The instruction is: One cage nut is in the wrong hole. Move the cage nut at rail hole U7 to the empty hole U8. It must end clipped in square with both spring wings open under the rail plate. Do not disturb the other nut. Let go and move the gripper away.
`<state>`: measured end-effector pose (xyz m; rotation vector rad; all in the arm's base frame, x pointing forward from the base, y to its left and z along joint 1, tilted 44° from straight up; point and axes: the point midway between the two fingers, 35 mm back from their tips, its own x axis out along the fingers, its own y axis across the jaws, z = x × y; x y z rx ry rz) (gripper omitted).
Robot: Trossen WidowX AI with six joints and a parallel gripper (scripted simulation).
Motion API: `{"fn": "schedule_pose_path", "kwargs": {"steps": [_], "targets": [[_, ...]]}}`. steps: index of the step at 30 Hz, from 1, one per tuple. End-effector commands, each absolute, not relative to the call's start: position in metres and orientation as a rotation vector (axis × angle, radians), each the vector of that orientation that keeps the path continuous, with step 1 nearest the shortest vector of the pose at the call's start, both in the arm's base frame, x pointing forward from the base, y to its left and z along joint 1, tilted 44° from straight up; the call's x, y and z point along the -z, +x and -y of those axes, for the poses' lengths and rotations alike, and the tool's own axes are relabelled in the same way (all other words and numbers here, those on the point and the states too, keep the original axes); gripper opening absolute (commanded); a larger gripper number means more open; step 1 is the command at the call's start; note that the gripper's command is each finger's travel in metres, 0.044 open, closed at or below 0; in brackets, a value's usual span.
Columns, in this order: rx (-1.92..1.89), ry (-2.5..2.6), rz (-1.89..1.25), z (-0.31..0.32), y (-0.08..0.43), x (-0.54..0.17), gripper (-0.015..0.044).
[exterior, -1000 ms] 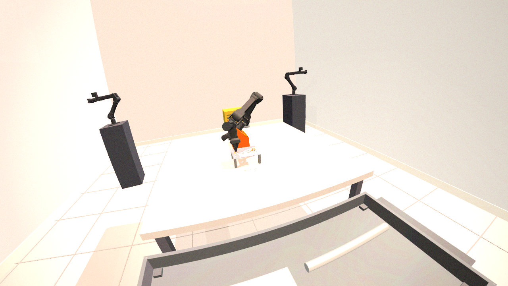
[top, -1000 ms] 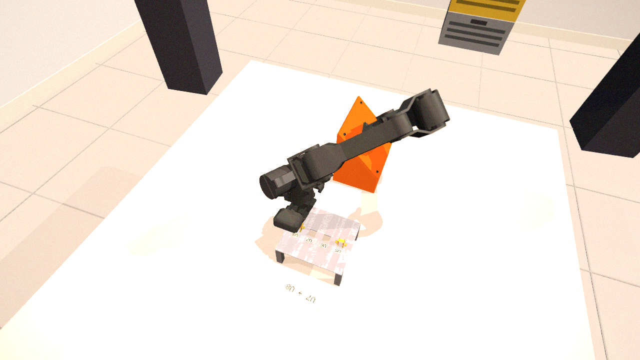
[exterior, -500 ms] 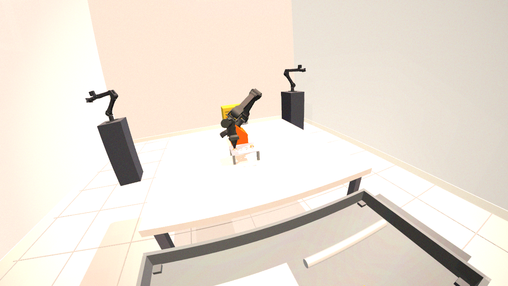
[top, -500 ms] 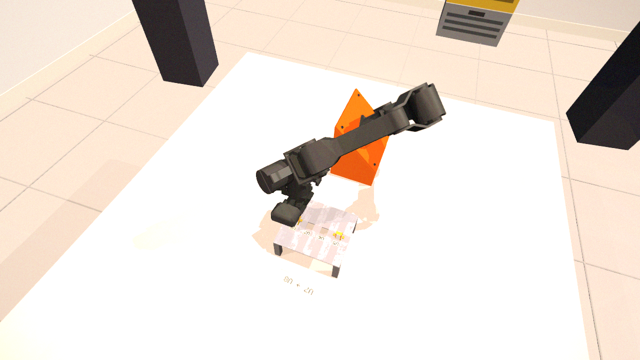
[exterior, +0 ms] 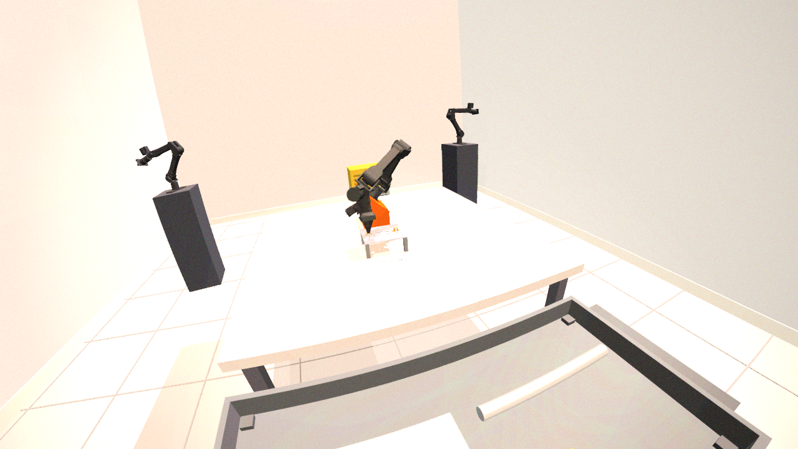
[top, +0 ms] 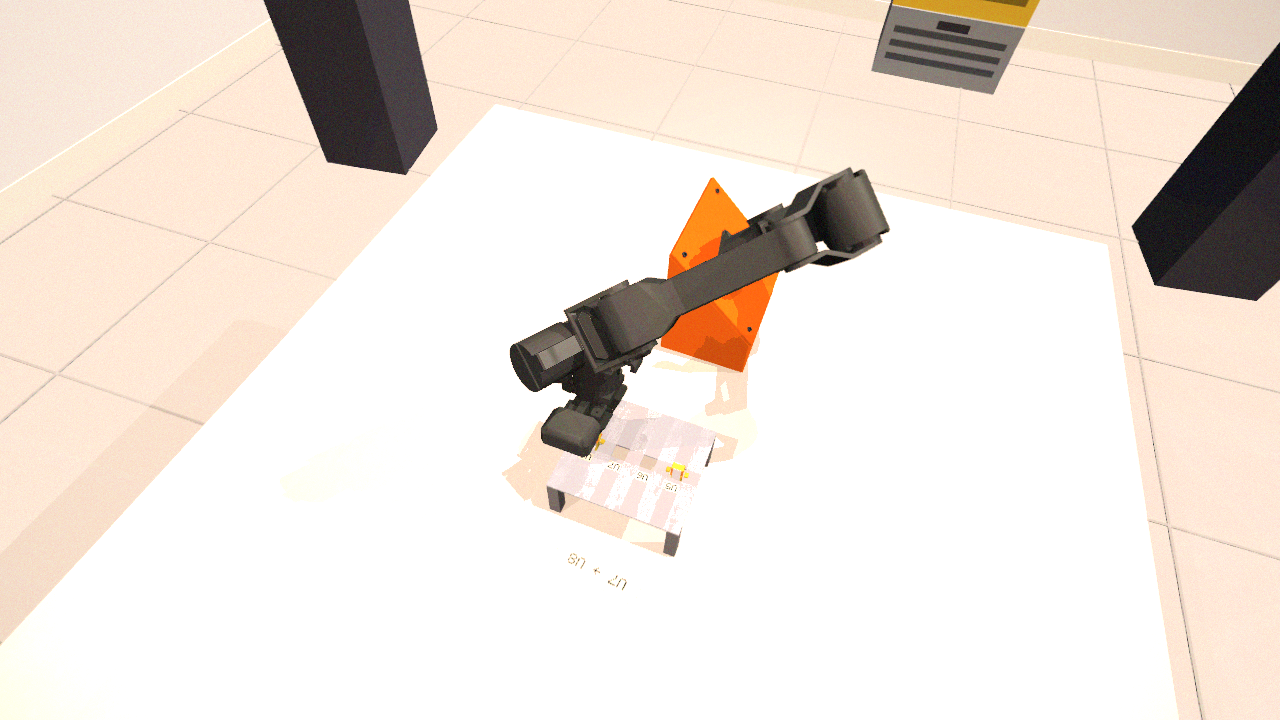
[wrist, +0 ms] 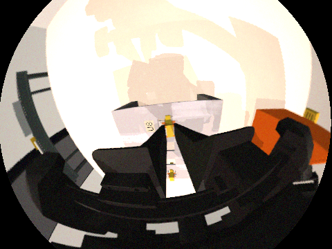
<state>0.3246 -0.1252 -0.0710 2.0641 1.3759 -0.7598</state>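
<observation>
Rail plate (top: 612,500) (exterior: 384,237) (wrist: 204,112) stands inward from every desk edge in the top view, its second cage nut (top: 677,469) (wrist: 171,173) by U5. In the exterior view, the gripper (top: 597,436) (exterior: 368,231) (wrist: 169,127) points down, nearer the desk's far edge than its near one. In the wrist view, it pinches the yellow cage nut (top: 599,442) (exterior: 368,235) (wrist: 168,121) beside label U8 (wrist: 149,125); seating is unclear.

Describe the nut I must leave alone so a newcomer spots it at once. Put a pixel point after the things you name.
Find the orange wedge-shaped block (top: 707,335) (exterior: 379,213) (wrist: 266,129) under the arm. In front of it stands the low grey rail plate (top: 617,501); the nut to leave (top: 677,470) (exterior: 395,229) (wrist: 171,174) is yellow, by the U5 label. Unlike the other nut (wrist: 169,126), it is away from the jaws.
</observation>
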Motion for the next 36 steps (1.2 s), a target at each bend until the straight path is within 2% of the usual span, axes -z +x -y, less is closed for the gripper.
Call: {"fn": "schedule_pose_path", "kwargs": {"steps": [1,36], "targets": [[0.759,2.053,-1.381,0.1264,0.3261,0.0706,0.0026],[0.78,2.025,-1.438,0.1265,0.3284,0.0707,0.0026]]}}
